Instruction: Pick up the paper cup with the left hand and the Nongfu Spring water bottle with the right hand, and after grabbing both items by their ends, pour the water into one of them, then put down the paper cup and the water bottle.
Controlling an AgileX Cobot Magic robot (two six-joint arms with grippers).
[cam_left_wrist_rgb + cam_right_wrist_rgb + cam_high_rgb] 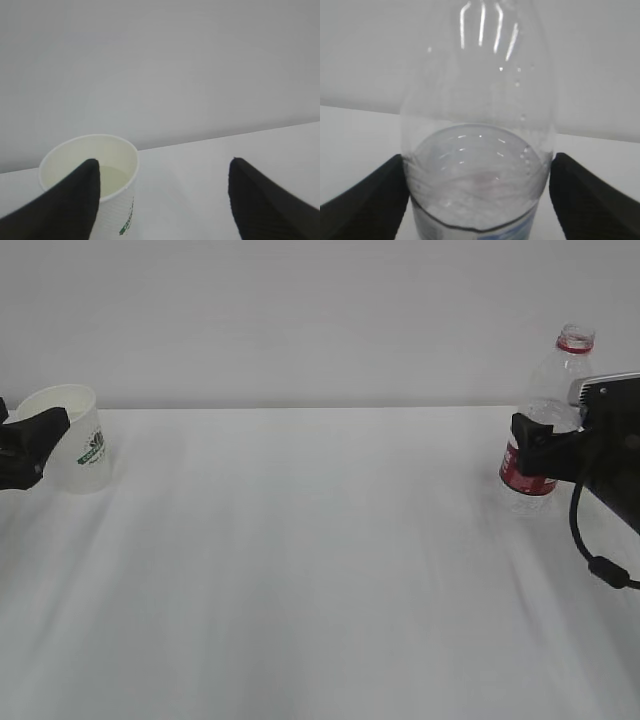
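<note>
White paper, a green logo printed on its side — the paper cup [78,439] sits at the far left of the table [320,570], near the back edge, standing upright. Some pale liquid lies in its bottom, seen from the left wrist view. The left hand [22,450] is right at the cup; its jaws stand wide, and one black finger [65,205] overlaps the cup's near rim while the other [270,205] is well off to the side with bare table between. I cannot tell whether that near finger touches the cup.

Across the table, at the far right, the Nongfu Spring water bottle [545,410] stands upright with its cap off, a red neck ring at the top and a red label low on its body. The water [477,180] fills only its lower part. The right hand [545,445] has its jaws spread wide to either side of the bottle at label height — each finger sits just beside the clear wall, the bottle between them, still resting on the table. Behind everything runs a plain pale wall [300,310].
</note>
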